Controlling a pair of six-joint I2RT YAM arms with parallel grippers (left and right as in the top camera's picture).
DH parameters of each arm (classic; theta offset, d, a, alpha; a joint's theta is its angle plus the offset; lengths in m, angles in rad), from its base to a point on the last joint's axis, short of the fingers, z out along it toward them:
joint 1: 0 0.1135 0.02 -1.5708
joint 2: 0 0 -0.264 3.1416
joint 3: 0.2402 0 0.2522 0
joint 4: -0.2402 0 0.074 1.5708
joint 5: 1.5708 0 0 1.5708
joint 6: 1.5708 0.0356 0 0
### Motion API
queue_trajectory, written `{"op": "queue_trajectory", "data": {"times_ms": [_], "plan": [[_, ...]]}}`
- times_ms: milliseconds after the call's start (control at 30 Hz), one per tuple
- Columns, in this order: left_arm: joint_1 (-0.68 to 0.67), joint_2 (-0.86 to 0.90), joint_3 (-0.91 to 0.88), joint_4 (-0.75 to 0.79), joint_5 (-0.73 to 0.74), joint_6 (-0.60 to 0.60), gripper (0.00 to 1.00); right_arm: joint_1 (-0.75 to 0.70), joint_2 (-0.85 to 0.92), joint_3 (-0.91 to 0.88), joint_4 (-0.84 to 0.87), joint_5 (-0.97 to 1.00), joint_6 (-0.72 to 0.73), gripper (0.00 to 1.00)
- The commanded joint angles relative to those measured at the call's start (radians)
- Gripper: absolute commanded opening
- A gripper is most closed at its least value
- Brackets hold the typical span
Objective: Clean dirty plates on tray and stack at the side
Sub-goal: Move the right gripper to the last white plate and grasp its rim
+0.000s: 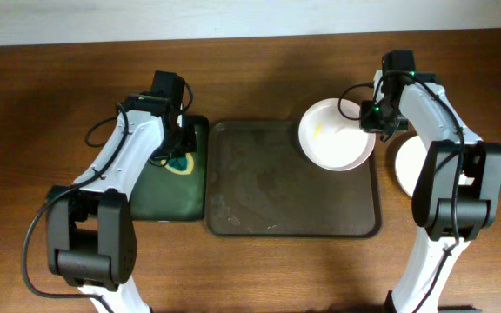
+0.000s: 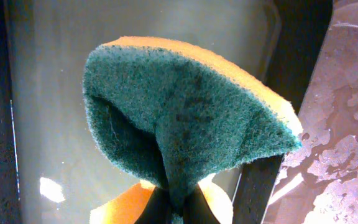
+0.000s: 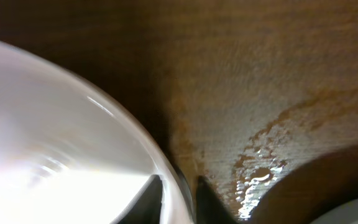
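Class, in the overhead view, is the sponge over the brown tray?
No, the sponge is above the green tray, left of the brown tray.

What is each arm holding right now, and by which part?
Left tool pinches the sponge at a folded edge. Right tool grips the plate by its rim.

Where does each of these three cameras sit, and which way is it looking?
Overhead: above the table, facing straight down on the left arm, right arm, brown tray and a plate.
Left wrist: on the left arm, looking past the left gripper pinching a sponge over a green tray.
Right wrist: on the right arm, looking past the right gripper, closed on the plate's rim.
Shared: overhead and right wrist both show that plate.
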Motion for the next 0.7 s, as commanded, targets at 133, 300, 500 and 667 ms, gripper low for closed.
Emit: {"op": "queue_trajectory", "data": {"times_ms": [133,300,500,667], "plan": [[0.000,0.008,-0.002,0.000,0.000,0.016,0.00,0.000,-0.018,0.050,-0.090,-0.064,0.000,0.04],[0.000,0.008,-0.002,0.000,-0.046,0.040,0.00,0.024,-0.092,0.170,-0.316,-0.230,-0.010,0.04],[0.000,0.007,0.000,0.011,-0.045,0.050,0.00,0.117,-0.104,0.106,-0.479,-0.238,-0.010,0.04],[0.000,-0.009,0.026,0.004,-0.042,0.050,0.00,0.217,-0.104,-0.059,-0.377,-0.238,0.019,0.04]]}}
